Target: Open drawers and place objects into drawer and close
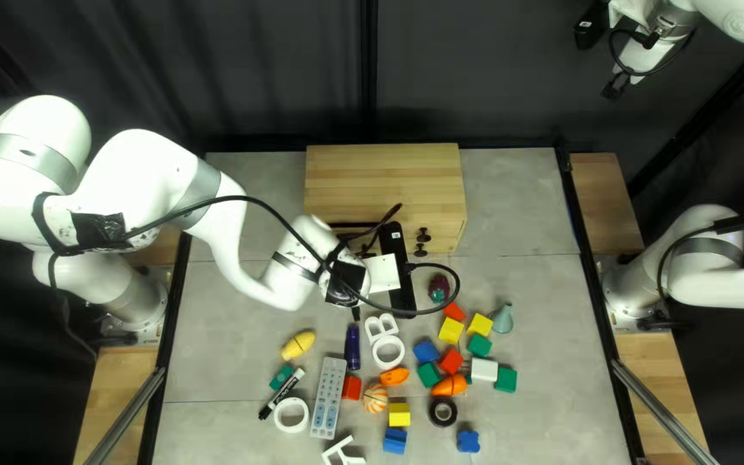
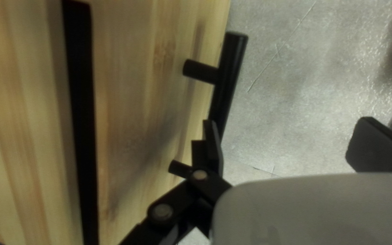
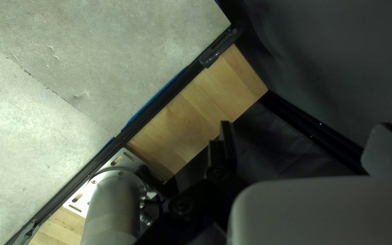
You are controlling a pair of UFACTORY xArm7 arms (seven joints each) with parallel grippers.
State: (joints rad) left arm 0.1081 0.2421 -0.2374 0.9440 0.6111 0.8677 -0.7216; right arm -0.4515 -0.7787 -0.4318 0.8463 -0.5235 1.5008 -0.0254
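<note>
Dark curtain (image 1: 286, 69) hangs behind the far edge of the grey bench (image 1: 217, 344), where a wooden chest (image 1: 385, 181) stands. I have my left arm reaching over to its front, with the left gripper (image 1: 398, 267) just in front of it. From that wrist I see the fingers standing wide apart, gripping nothing; one overlaps the drawer's black bar handle (image 2: 230, 77) in the view, and I cannot tell whether they touch. A dark slot (image 2: 81, 118) runs beside the wooden panel that bears the handle (from out here, I cannot tell whether that means the drawer is ajar).

My right gripper (image 1: 592, 26) is up at the top right of the top left view, with its fingers wide apart and holding nothing. Its wrist camera looks down on that arm's own base (image 3: 114, 208) and a wooden plank (image 3: 191, 109) along the bench's edge.

The loose objects lie on the bench in front of the chest: a dark red toy (image 1: 438, 288) near the left gripper, a teal cone (image 1: 503, 319), a yellow toy (image 1: 298, 345), a pale remote (image 1: 329, 398) with a marker (image 1: 282, 393) beside it, a striped ball (image 1: 375, 398), a black tape roll (image 1: 443, 412) and a white block (image 1: 483, 369) among coloured ones.
</note>
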